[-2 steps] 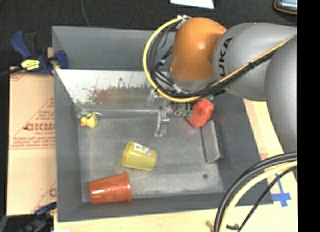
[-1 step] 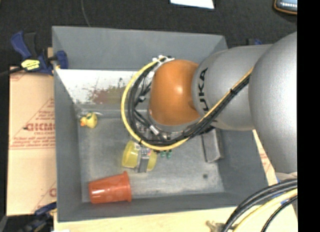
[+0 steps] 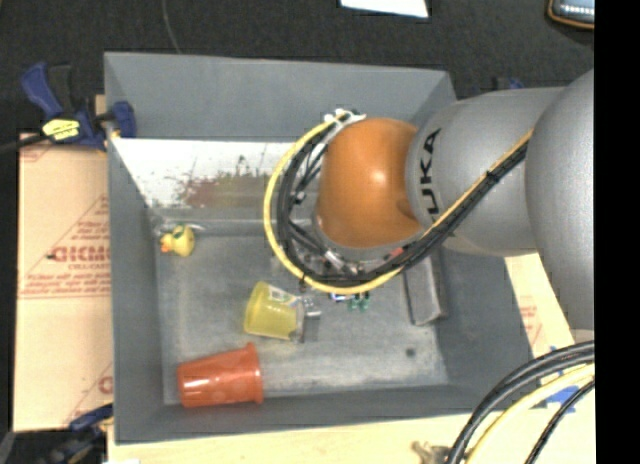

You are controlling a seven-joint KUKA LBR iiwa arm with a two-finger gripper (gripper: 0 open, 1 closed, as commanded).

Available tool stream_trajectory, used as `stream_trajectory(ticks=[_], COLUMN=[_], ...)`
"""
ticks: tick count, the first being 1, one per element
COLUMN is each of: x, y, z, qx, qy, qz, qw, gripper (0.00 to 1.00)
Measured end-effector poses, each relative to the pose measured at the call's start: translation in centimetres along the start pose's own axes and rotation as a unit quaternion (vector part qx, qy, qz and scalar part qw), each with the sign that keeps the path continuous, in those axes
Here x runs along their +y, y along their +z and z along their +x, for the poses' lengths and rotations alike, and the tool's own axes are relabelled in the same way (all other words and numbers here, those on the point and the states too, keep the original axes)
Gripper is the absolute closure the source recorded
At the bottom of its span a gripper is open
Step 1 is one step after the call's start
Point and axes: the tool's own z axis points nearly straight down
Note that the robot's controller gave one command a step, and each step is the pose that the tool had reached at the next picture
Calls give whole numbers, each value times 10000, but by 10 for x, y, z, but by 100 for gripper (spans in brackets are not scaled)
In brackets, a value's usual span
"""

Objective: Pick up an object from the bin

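Your grey arm (image 3: 500, 177) bears black KUKA lettering; above the gripper (image 3: 316, 306) sits an orange dome (image 3: 365, 184) ringed by yellow-black cables (image 3: 272, 197).

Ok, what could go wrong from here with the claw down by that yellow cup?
The yellow cup lies on its side right beside the claw, so it may roll away or slip out of a grasp. The orange cup lies close by and could get nudged.

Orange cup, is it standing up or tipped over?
Tipped over. The orange cup lies lengthwise on its side, not on its base.
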Motion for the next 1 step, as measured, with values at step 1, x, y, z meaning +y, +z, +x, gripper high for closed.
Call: stream_trajectory(ticks=[1], x=[-12], y=[18], z=[-18], qx=[25], qy=[1089], qz=[-19], qw=[9940], gripper=[0])
